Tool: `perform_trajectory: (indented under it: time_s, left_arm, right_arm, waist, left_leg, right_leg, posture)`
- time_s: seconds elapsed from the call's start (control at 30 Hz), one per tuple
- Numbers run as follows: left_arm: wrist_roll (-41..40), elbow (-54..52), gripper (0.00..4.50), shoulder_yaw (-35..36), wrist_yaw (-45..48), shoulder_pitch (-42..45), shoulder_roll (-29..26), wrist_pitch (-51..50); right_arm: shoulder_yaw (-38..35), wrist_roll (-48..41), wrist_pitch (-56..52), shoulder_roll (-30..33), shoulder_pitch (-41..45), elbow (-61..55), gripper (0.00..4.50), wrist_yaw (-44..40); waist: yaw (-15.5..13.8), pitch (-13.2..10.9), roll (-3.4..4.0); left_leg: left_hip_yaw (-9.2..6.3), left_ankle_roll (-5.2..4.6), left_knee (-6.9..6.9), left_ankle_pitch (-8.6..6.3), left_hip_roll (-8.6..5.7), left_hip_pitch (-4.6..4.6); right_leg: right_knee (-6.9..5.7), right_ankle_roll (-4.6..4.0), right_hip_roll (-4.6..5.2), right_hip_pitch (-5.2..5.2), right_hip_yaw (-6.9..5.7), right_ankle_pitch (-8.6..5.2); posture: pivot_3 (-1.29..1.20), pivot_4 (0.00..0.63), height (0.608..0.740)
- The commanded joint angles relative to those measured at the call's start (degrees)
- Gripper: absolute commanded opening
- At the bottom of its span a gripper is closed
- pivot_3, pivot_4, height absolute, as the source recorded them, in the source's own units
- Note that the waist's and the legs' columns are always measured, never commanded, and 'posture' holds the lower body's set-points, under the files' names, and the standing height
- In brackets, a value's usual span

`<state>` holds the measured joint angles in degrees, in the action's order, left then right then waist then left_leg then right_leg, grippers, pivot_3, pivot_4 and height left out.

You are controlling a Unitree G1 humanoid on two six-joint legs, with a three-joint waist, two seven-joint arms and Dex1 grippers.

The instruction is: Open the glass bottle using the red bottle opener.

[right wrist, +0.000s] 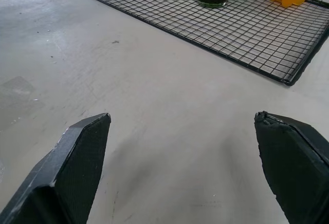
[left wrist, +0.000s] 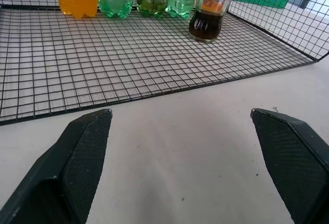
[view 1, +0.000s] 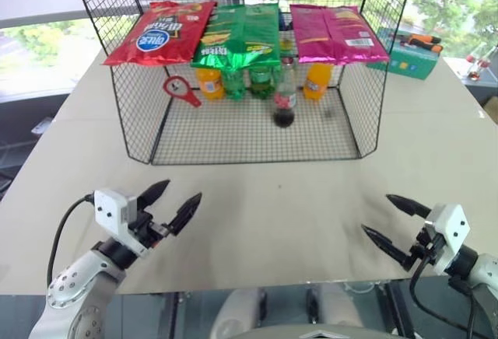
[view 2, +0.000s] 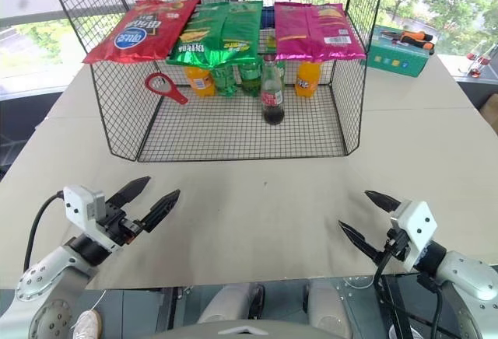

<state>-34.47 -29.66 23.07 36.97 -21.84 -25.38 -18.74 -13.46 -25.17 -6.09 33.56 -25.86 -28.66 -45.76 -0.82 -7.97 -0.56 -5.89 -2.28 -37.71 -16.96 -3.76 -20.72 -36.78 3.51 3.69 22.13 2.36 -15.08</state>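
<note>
- The left gripper [view 1: 176,201] hovers over the near left part of the pale table [view 1: 264,214]; its two black fingers are spread wide and hold nothing.
- The right gripper [view 1: 395,221] hovers over the near right part of the table, fingers likewise spread wide with nothing between them.
- Bare tabletop lies between both grippers and the wire mesh rack [view 1: 249,133], which stands farther back, its open front facing the robot.
- On the rack's mesh floor, right of centre and forward of the other drinks, the glass bottle [view 1: 285,94] stands upright; dark cola fills its lower part and a red label band circles it. In the left wrist view its base [left wrist: 206,24] rests on the mesh.
- The red bottle opener [view 1: 181,90] hangs on the rack's left mesh wall, ring head up and handle slanting down, well apart from the glass bottle.
- Behind the glass bottle a row stands along the back: an orange soda bottle [view 1: 208,82], three green soda bottles [view 1: 247,82], and another orange soda bottle [view 1: 315,80].
- Across the rack's top lie a red chip bag [view 1: 161,32], a green chip bag [view 1: 240,36] and a magenta chip bag [view 1: 334,33].
- To the far right of the rack a teal box [view 1: 405,55] sits on the table.
</note>
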Motion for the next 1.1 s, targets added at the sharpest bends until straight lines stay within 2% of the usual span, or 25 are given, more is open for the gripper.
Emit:
perform_trajectory:
  time_s: [0.03,0.17,0.5,0.83,1.1]
  left_arm:
    - [0.4,0.4,4.46,-0.1,-2.6,3.2,0.6,0.9]
    - [3.1,4.9,4.46,-1.5,-8.1,12.7,0.9,0.0]
    - [7.6,13.1,4.46,-2.8,-16.2,28.7,-1.7,-5.3]
    - [13.8,27.0,4.46,-6.7,-17.0,45.3,-4.1,-4.5]
    - [17.2,32.8,4.46,-8.0,-16.7,49.2,-4.3,-1.4]
  right_arm:
    - [0.7,-0.1,4.0,-2.1,2.0,-2.6,4.50,0.4]
    - [5.9,-1.1,8.6,-5.8,7.8,-8.5,4.50,-0.1]
    - [10.6,-4.2,4.4,-5.0,13.9,-17.6,4.50,2.9]
    - [11.3,-1.2,5.4,-5.6,11.8,-18.1,4.50,6.1]
    - [11.5,0.4,6.6,-5.9,10.4,-17.9,4.50,7.2]
  waist:
    - [0.0,0.0,0.00]
    - [0.0,-0.1,0.09]
    - [0.0,0.0,0.00]
    - [0.1,0.0,-0.04]
    - [0.2,0.0,-0.05]
  left_leg:
    - [0.00,0.00,0.00,0.00,0.00,0.00]
    - [-0.13,0.09,-0.01,0.06,0.00,0.01]
    - [-0.14,0.35,0.04,0.21,-0.08,-0.10]
    - [-0.11,0.35,0.05,0.21,-0.12,-0.10]
    - [-0.04,0.36,0.06,0.22,-0.10,-0.20]
  right_leg:
    - [0.00,0.00,0.00,0.00,0.00,0.00]
    - [-0.04,0.02,-0.06,0.01,-0.12,0.01]
    - [-0.03,0.02,-0.06,0.22,-0.12,0.01]
    - [-0.10,0.03,-0.06,0.27,-0.24,0.02]
    - [-0.13,0.03,-0.08,0.45,-0.15,0.02]
  posture:
    - [0.00,0.150,0.740]
    - [0.00,0.150,0.740]
    - [0.00,0.150,0.740]
    - [0.00,0.150,0.740]
    - [0.00,0.150,0.740]
